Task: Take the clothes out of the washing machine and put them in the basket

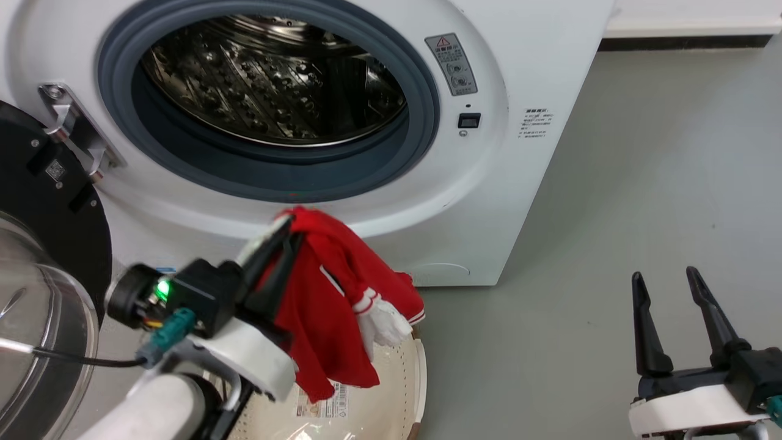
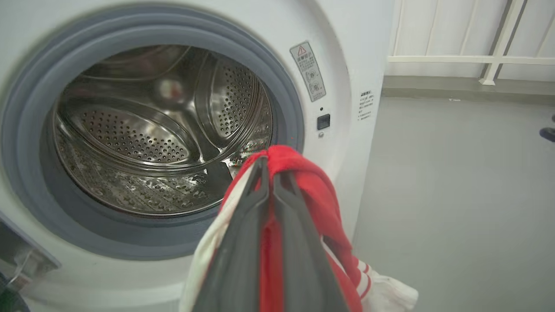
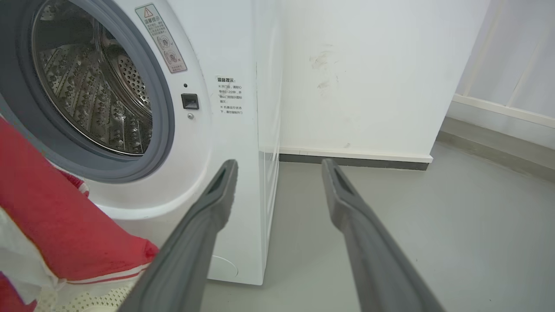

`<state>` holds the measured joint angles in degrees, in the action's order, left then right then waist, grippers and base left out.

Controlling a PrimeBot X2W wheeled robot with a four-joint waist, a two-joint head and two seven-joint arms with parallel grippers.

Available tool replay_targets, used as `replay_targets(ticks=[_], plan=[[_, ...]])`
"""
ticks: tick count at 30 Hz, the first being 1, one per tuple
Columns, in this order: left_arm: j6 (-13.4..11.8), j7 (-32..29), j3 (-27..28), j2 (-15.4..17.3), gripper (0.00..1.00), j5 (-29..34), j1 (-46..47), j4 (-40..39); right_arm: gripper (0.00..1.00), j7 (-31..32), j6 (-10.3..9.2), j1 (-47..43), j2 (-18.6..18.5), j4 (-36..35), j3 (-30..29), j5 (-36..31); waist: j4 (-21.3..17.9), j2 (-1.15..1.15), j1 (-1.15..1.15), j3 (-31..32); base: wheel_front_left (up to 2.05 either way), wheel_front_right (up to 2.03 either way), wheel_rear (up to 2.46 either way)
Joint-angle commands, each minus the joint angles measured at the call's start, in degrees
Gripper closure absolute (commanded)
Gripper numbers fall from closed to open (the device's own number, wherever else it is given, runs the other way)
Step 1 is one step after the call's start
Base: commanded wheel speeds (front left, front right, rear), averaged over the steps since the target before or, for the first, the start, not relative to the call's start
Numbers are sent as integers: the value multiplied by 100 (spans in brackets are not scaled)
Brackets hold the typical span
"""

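Observation:
The white washing machine (image 1: 537, 73) stands with its black-framed glass door (image 1: 43, 256) swung open to the left; its steel drum (image 1: 269, 79) looks bare. My left gripper (image 1: 290, 225) is shut on the clothes (image 1: 330, 305), a red garment with white cuffs hanging below the porthole and above the cream basket (image 1: 403, 391). In the left wrist view the closed fingers (image 2: 243, 242) pinch the red fabric (image 2: 321, 190) in front of the drum (image 2: 143, 138). My right gripper (image 1: 666, 278) is open over the floor at lower right, nothing between its fingers (image 3: 204, 225).
Grey floor (image 1: 641, 183) stretches to the right of the machine. A white wall with a dark skirting (image 3: 355, 161) runs behind it. The open door takes up the space at the left. A barcode sticker (image 1: 333, 400) shows inside the basket.

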<state>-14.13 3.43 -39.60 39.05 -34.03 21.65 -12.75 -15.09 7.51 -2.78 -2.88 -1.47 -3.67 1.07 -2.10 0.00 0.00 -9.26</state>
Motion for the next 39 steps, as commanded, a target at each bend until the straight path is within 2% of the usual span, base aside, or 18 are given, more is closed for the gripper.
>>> replay_targets(ticks=[1,6,11,20,25,32,39], plan=[[9,35,-15,-35,100,6,-71,9,0,-12,-4,82,1,-32,-14,-8,-10,0,0,-84,0,0,0],[222,118,-300,-183,100,-110,-334,510,0,-12,-4,231,2,-75,-119,-11,-24,0,0,-448,0,0,0],[647,284,-444,-535,100,-373,-187,1399,0,-12,-4,495,3,-155,-174,-10,-53,0,0,-1028,0,0,0],[1442,351,-740,-1189,100,-333,734,3816,0,-12,-4,1123,2,-274,-307,149,-273,0,0,-2305,0,0,0],[1794,339,-907,-1610,100,-237,1427,5198,0,-13,-4,1415,6,-351,-374,252,-428,0,0,-2968,0,0,0],[2034,135,-1097,-2053,100,-188,2327,6948,0,-12,-4,1765,6,-458,-411,479,-641,0,0,-3745,0,0,0],[2117,4,-1366,-2305,100,-31,2869,8003,0,-12,-4,1982,5,-557,-551,686,-747,0,0,-4275,0,0,0]])
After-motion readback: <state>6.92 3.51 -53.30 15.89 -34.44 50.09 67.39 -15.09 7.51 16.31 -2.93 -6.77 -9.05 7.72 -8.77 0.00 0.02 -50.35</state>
